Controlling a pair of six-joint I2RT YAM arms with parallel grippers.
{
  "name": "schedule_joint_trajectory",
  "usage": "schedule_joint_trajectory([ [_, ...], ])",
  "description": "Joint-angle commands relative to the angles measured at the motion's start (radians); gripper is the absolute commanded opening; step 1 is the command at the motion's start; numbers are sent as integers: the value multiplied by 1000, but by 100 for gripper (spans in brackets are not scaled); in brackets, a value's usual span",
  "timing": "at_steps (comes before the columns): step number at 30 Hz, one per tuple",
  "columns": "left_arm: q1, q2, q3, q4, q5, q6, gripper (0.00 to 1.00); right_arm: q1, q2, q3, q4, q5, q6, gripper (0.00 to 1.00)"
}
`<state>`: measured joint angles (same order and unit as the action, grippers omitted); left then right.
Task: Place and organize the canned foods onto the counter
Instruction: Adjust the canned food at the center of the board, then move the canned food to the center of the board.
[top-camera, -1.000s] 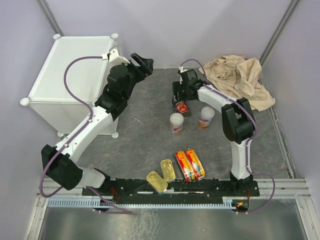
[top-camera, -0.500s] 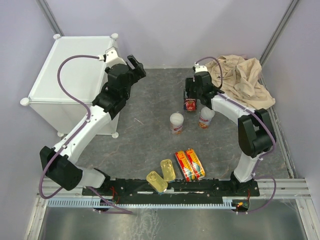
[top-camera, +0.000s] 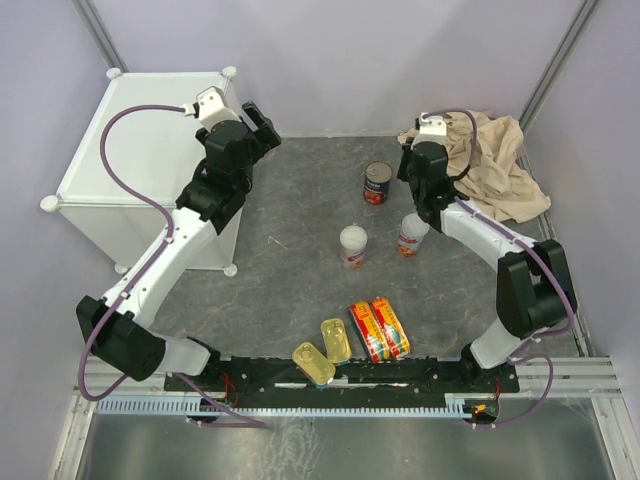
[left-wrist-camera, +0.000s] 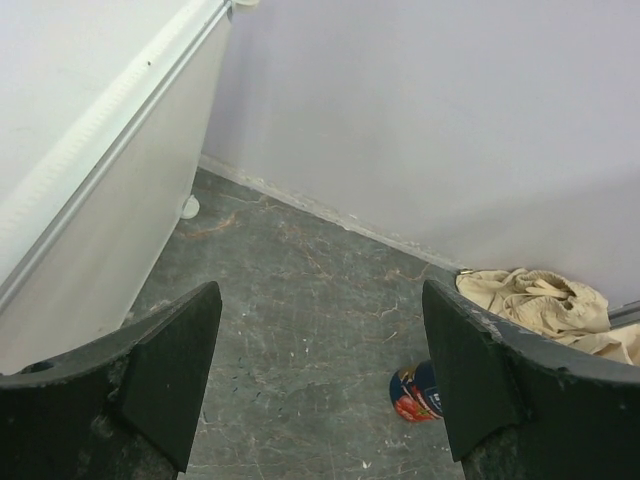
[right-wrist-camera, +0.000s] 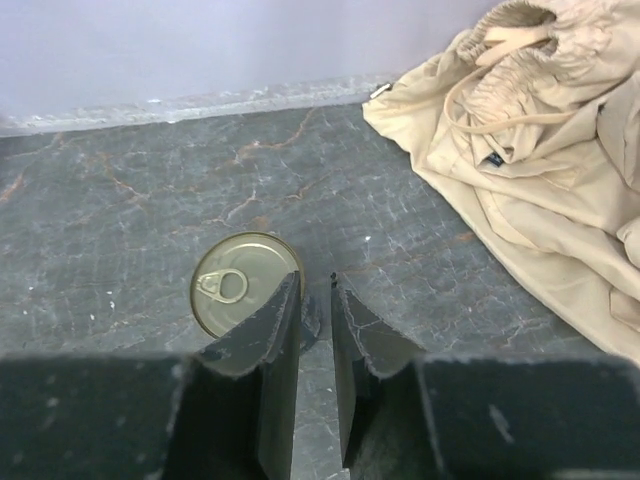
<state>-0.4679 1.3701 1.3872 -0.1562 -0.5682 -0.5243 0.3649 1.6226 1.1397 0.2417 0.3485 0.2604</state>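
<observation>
The dark can with a red label (top-camera: 377, 184) stands upright on the grey floor; its gold pull-tab lid (right-wrist-camera: 240, 285) lies just left of my right gripper (right-wrist-camera: 315, 285). That gripper (top-camera: 406, 172) is shut with nothing between its fingers, beside the can. My left gripper (top-camera: 258, 122) hangs open and empty by the top right corner of the white counter (top-camera: 140, 150). In the left wrist view the gripper (left-wrist-camera: 322, 300) frames bare floor and the dark can (left-wrist-camera: 412, 392). Two white-and-red cans (top-camera: 353, 245) (top-camera: 411, 235), two red-yellow tins (top-camera: 379, 328) and two gold tins (top-camera: 325, 350) rest on the floor.
A beige cloth (top-camera: 490, 160) lies bunched at the back right, close behind my right arm, and also shows as the cloth (right-wrist-camera: 540, 150) in the right wrist view. The counter's side panel (left-wrist-camera: 100, 200) fills the left of the left wrist view. Purple walls enclose the floor.
My right gripper carried the dark can back and right, set it upright, let go and shut beside it. The left gripper swung left toward the counter and opened a little wider.
</observation>
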Motion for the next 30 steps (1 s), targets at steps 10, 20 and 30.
schedule_joint_trajectory([
  [10, 4, -32, 29, 12, 60, -5, 89, -3, 148, 259, -250, -271, 36, 72],
  [20, 3, -24, 18, 21, 119, -34, 89, 3, 292, 402, -385, -264, 28, 88],
  [30, 4, -3, 5, 57, 156, -42, 90, 3, 335, 444, -429, -222, 4, 99],
])
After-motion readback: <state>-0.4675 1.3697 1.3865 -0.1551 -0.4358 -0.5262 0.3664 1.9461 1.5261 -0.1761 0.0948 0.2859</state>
